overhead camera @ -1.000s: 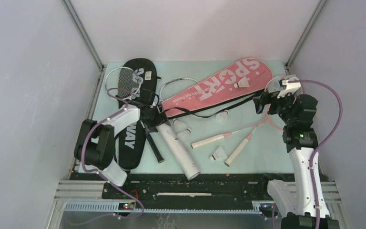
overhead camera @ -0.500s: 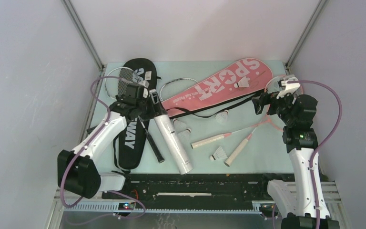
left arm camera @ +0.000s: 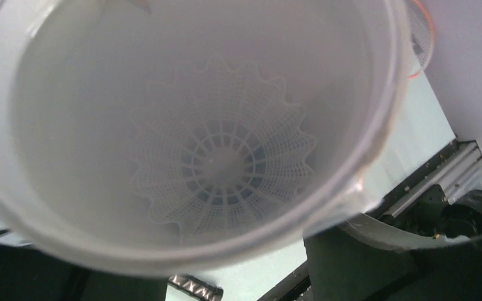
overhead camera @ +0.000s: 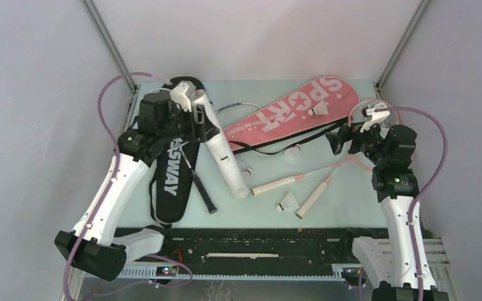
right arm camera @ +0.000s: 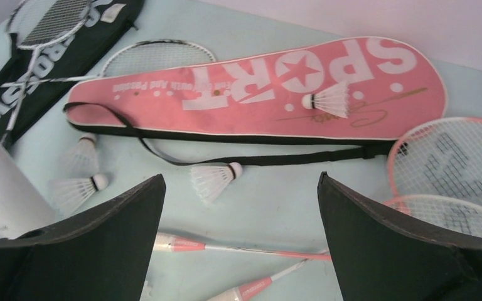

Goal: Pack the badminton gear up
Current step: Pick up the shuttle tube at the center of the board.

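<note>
My left gripper (overhead camera: 196,120) is shut on the upper part of the long white tube (overhead camera: 226,160). The tube is tilted steeply, with its lower end in the air above the table near a shuttlecock (overhead camera: 246,170). The left wrist view looks into the tube's open mouth (left arm camera: 182,125), where a white mesh shuttlecock (left arm camera: 223,166) lies at the bottom. My right gripper (overhead camera: 337,139) (right arm camera: 241,210) is open and empty above the pink racket shafts (right arm camera: 276,251). Shuttlecocks lie by the strap (right arm camera: 212,179) and on the pink SPORT cover (right arm camera: 257,88). The black cover (overhead camera: 171,182) carries a white-framed racket.
Pink racket handles (overhead camera: 282,184) and another shuttlecock (overhead camera: 287,202) lie at front centre. Pink racket heads (right arm camera: 452,163) sit at the right by my right arm. Two shuttlecocks (right arm camera: 75,169) lie next to the tube. White walls enclose the table on three sides.
My left arm has raised the tube's upper end and swung it back and left, so the tube went from lying flat to steeply tilted. The right gripper has barely moved.
</note>
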`<state>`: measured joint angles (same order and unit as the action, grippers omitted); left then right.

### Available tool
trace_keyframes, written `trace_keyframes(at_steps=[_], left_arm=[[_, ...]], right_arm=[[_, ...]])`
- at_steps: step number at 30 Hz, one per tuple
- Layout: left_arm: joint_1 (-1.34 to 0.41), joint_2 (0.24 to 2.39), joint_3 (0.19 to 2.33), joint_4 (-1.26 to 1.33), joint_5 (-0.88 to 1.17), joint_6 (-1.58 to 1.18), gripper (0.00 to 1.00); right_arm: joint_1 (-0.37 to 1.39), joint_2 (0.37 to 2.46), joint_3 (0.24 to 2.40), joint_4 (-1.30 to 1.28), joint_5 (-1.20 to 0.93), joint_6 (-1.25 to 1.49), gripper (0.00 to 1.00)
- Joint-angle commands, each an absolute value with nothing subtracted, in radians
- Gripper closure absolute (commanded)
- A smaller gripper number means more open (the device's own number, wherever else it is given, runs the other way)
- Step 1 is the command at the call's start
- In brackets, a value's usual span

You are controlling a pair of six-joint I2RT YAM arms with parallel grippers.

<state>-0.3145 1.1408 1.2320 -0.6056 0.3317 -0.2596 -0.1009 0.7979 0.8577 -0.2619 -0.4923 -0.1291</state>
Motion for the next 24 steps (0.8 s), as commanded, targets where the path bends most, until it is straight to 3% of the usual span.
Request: trace_keyframes(at_steps=[1, 6, 11, 17, 24], left_arm=[[-0.311, 1.135, 1.431, -0.673, 0.501, -0.114, 0.74], [-0.327, 1.172, 1.605, -0.843, 0.555, 0.036, 0.77], [-0.372, 1.241, 1.743, -1.048, 0.470, 0.246, 0.77], [-0.481, 1.245, 1.637, -1.034, 0.199, 0.474, 0.78], [-0.581, 1.218, 1.441, -0.885, 0.191, 0.588, 0.77]], right_arm=[[-0.078, 0.799, 0.945, -0.326, -0.632, -0.188, 0.00], [-0.007, 0.821, 1.046, -0.465, -0.707, -0.289, 0.00], [0.106, 0.833, 1.069, -0.552, -0.645, -0.373, 0.00], [0.155, 0.843, 1.047, -0.577, -0.607, -0.391, 0.00], [0.158, 0.834, 0.986, -0.524, -0.715, -0.355, 0.00]])
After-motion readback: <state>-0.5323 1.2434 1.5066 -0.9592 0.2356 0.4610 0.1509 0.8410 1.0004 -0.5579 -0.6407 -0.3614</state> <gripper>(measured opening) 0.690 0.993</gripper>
